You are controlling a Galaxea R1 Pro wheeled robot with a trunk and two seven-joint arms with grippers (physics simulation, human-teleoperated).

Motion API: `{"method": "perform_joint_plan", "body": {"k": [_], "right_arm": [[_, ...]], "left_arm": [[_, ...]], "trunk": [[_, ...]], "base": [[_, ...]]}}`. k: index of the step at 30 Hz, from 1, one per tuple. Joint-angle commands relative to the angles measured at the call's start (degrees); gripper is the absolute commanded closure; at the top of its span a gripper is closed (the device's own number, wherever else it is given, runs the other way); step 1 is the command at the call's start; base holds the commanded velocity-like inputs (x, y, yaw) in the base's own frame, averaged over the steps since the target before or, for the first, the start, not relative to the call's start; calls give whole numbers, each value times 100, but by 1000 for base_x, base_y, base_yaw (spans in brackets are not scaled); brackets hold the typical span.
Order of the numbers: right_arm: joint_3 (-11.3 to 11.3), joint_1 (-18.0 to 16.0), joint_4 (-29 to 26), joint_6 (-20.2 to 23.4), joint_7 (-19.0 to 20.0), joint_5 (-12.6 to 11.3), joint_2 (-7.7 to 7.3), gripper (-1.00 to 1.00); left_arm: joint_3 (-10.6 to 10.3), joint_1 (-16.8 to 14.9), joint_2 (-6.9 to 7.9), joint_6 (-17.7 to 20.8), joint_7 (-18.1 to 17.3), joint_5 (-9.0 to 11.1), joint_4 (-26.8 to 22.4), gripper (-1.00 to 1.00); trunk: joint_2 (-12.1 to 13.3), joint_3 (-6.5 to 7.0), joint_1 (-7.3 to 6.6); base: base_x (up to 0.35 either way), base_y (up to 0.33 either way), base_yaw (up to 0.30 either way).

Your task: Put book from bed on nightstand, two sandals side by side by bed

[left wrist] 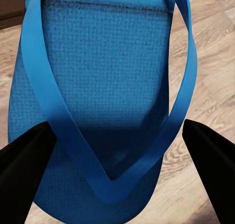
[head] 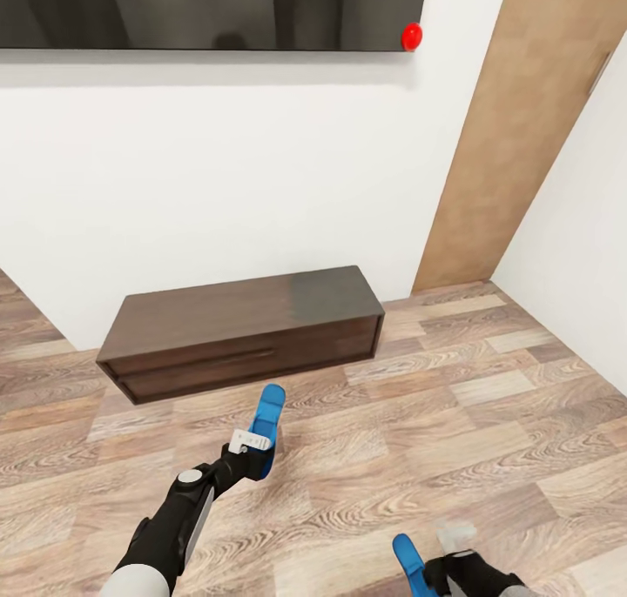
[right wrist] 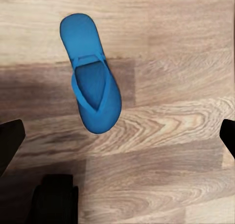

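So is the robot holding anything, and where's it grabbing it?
The left hand holds a blue sandal by its side edges near the toe end. The right hand is open, holding nothing.

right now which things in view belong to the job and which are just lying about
Job: bright blue flip-flop sandal held in left gripper; second blue sandal on the wood-plank floor near right gripper.
Just there: long low dark brown wooden bench; brown wooden door.
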Motion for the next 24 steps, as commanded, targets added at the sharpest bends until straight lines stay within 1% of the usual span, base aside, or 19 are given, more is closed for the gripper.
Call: {"method": "perform_joint_plan", "body": {"k": [1,3,5,9,10,13,17,19,20,22,23,24], "right_arm": [[-51,-1,-278,187,-5,57,49,-100],[-51,-2,-648,400,0,57,96,-100],[-51,-2,-876,537,-1,61,136,-100],[-44,-3,-1251,619,-5,63,173,-100],[-44,-3,-1308,626,-5,63,175,-100],[-43,-3,-1385,635,-5,64,178,-100],[-47,-3,-1411,636,9,58,177,-100],[-45,-3,-1414,577,19,60,179,-100],[-44,-3,-1420,468,18,62,180,-100],[-43,-3,-1417,65,17,58,181,-100],[-43,-3,-1414,-64,18,56,181,-100],[-43,-3,-1405,-303,27,50,181,-100]], "left_arm": [[38,-3,-9,35,-64,-26,-12,100],[38,-3,-10,35,-77,-26,-12,100],[38,-3,-11,35,-83,-26,-12,100],[-5,-3,-15,35,-86,-26,-12,100],[-32,-3,-14,35,-86,-26,-12,100],[-93,-3,-14,41,-86,-25,-12,100],[-122,-3,-13,44,-88,-19,-12,100],[-126,-3,-13,44,-87,-23,-12,100],[-128,-3,-15,44,-87,-23,-12,100],[-129,-2,-17,44,-86,-21,-12,100],[-129,-2,-18,44,-86,-20,-12,100],[-129,1,-19,44,-86,-21,-12,100]], "trunk": [[-43,-23,22],[-124,-59,66],[-164,-77,88],[-164,-77,88],[-164,-77,88],[-284,-131,154],[-445,-203,242],[-525,-238,285],[-565,-256,307],[-645,-292,351],[-685,-310,373],[-725,-328,395]], "base": [[0,0,0],[0,0,0],[0,0,0],[0,0,0],[0,0,0],[0,0,0],[0,0,0],[0,0,0],[0,0,0],[0,0,0],[0,0,0],[0,0,0]]}}
